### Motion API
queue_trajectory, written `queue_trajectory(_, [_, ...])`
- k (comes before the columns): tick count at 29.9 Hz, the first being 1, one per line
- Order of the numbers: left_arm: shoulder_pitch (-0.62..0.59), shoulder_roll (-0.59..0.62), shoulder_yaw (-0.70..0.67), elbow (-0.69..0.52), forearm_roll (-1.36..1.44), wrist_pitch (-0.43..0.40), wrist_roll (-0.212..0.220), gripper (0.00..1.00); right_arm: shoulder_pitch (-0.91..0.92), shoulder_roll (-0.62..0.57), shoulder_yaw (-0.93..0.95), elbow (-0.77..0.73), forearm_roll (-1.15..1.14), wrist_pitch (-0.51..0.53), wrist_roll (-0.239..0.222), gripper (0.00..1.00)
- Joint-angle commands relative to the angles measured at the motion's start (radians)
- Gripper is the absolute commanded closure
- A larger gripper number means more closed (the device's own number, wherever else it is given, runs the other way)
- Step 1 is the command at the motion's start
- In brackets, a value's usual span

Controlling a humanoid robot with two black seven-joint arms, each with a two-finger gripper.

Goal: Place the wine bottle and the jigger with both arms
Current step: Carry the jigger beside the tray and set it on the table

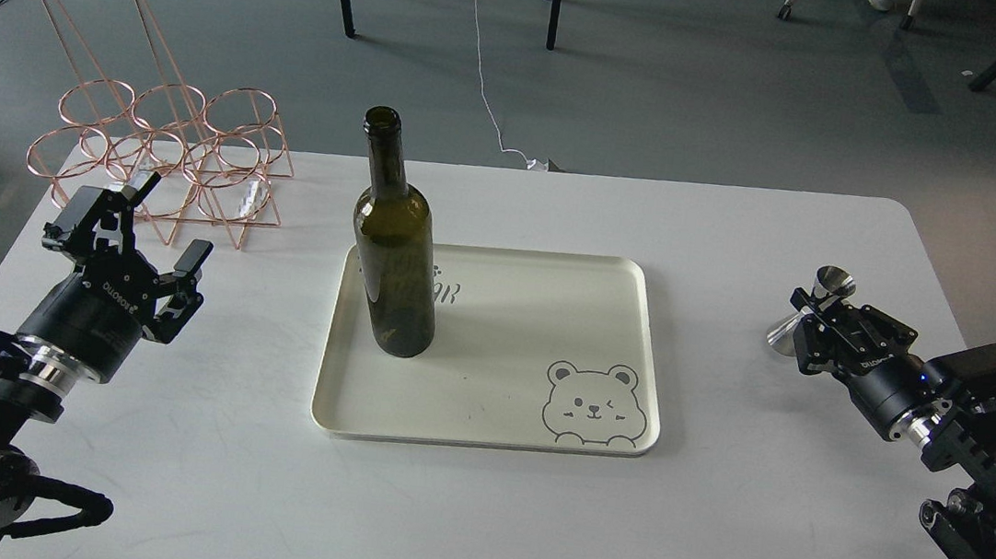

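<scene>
On your white table (455,516), the wine bottle (396,250), smooth dark green glass, stands upright on the cream tray (482,431), apparently already placed. Your left gripper (162,230) hangs released and empty beside the copper wire rack (164,152). Your right gripper (813,322) clenches the shiny hourglass jigger (814,313), tilted, off-tray.

The left arm (6,376) enters from the lower left and points up and to the right. Its silver wrist ring (49,367) is visible. The left gripper (171,222) has its two fingers spread wide apart, with nothing between them. The right arm (973,431) enters from the lower right and points to the upper left. The right gripper (813,317) has its fingers closed around the jigger (814,308).
</scene>
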Motion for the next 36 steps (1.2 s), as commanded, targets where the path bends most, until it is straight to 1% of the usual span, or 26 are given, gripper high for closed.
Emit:
queue_trajectory(1, [0.0,0.0,0.0,0.0,0.0,0.0,0.0,0.02,0.0,0.004,0.0,-0.001,0.0,0.0,0.0,0.82])
queue_trajectory(7, [0.0,0.0,0.0,0.0,0.0,0.002,0.0,0.02,-0.009,0.007,0.0,-0.002,0.0,0.0,0.0,0.79])
queue_trajectory(13, [-0.001,0.0,0.0,0.0,0.0,0.002,0.0,0.02,-0.015,0.006,-0.002,-0.01,0.0,0.0,0.0,0.78])
queue_trajectory(15, [-0.001,0.0,0.0,0.0,0.0,0.002,0.0,0.02,-0.017,0.006,-0.002,-0.01,0.0,0.0,0.0,0.75])
queue_trajectory(23, [-0.003,0.0,-0.002,0.0,0.0,0.003,0.001,0.02,-0.019,0.006,-0.006,-0.007,0.021,0.0,0.0,0.43])
queue_trajectory(25, [-0.003,0.0,-0.002,0.0,0.0,0.003,0.001,0.02,-0.017,0.0,-0.029,-0.002,0.044,0.0,0.0,0.3])
queue_trajectory(28, [-0.004,-0.002,-0.002,0.0,0.0,0.003,0.001,0.02,-0.019,-0.006,-0.058,0.004,0.072,0.0,0.0,0.23])
queue_trajectory(29, [-0.004,0.0,-0.002,0.0,0.0,0.003,0.001,0.02,-0.02,-0.014,-0.062,0.01,0.078,0.0,0.0,0.17])
queue_trajectory(31, [-0.004,0.0,-0.002,0.0,0.0,0.003,0.001,0.02,-0.038,-0.043,-0.065,0.031,0.09,0.0,0.0,0.07])
queue_trajectory(32, [-0.004,0.0,-0.002,0.0,0.0,0.003,0.001,0.02,-0.052,-0.063,-0.065,0.059,0.101,0.0,0.0,0.05])
queue_trajectory(36, [-0.003,-0.002,0.0,0.0,0.0,0.003,0.003,0.02,-0.136,-0.17,-0.068,0.192,0.152,0.0,0.0,0.04])
